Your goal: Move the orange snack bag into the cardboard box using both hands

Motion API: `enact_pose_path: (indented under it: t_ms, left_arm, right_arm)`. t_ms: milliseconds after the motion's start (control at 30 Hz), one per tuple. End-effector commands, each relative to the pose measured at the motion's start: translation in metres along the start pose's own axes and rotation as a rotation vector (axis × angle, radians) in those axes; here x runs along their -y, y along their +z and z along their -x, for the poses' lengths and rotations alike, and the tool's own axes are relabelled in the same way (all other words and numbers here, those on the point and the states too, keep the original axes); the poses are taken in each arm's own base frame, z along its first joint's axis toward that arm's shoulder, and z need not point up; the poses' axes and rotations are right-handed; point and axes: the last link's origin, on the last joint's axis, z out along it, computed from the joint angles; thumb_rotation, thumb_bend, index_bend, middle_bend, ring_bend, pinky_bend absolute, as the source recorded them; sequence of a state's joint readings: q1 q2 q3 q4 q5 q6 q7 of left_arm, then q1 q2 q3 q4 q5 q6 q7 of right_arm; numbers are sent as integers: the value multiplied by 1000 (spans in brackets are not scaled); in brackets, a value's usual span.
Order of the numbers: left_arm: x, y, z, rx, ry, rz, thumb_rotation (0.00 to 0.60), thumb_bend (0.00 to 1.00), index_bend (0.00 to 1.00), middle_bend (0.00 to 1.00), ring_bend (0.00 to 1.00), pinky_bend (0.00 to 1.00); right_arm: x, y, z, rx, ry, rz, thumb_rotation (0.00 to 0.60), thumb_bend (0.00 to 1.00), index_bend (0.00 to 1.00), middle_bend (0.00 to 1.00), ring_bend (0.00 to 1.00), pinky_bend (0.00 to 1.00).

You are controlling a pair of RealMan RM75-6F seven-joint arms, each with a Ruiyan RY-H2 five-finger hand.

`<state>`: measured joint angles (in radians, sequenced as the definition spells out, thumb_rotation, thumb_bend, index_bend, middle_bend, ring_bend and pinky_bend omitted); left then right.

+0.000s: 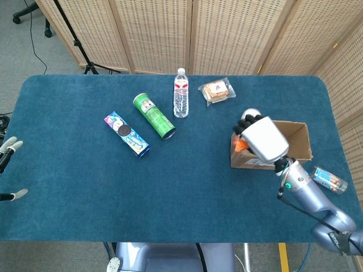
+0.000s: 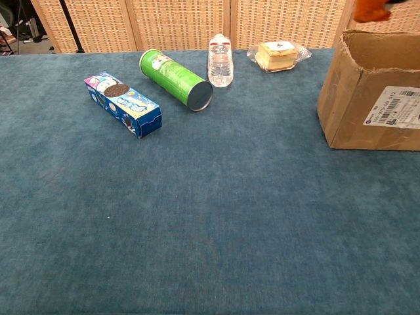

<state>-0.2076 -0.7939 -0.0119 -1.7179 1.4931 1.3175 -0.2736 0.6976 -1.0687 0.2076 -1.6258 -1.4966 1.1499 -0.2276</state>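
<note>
Your right hand has its fingers clamped on the orange snack bag, held above the cardboard box's left wall. Let go here and it may catch that rim and fall outside. Your left hand, far left of the box, is spread, holding nothing.

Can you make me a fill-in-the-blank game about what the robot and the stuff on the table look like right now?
1. The right hand holds a snack bag whose colour is ____.
2. That hand hangs over the left end of the cardboard ____.
3. The green can lies on its ____, next to the blue cookie box.
4. The wrapped sandwich lies to the right of the water ____.

Missing words: orange; box; side; bottle
</note>
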Motion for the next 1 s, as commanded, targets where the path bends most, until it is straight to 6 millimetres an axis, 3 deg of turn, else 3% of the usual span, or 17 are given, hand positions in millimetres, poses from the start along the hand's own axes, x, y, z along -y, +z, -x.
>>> enact_pose_path:
  t_ms: [33,333,367,433,500,600,700,1000]
  left_arm:
    - [0,0,0,2,1,-2,600,0,0,0,0,0]
    - [2,3,0,6,-5,-15,600,0,0,0,0,0]
    - [3,3,-1,6,-6,-16,600,0,0,0,0,0]
    - [3,3,-1,7,-8,-16,600,0,0,0,0,0]
    - [2,3,-1,7,-7,-14,600,0,0,0,0,0]
    - [2,3,0,8,-7,-12,600,0,0,0,0,0]
    - [1,2,0,7,-6,-9,600,0,0,0,0,0]
    - [1,3,1,10,-1,-14,600,0,0,0,0,0]
  right_arm:
    - [-20,-3,27,77,47,70,600,878,631,568,466,659]
    - [-37,-12,62,146,47,119,600,867,622,525,449,659]
    - [-39,-15,66,159,46,121,600,825,574,459,395,651]
    - [-40,-20,71,189,42,119,600,620,360,242,203,542]
    - [-41,-23,72,199,44,130,600,346,81,28,20,350]
    - [-40,-25,71,191,39,145,600,193,0,0,0,278]
    - [-40,-26,65,166,32,165,600,182,0,0,0,270]
    - [-44,-40,13,-16,45,189,600,208,0,0,0,270]
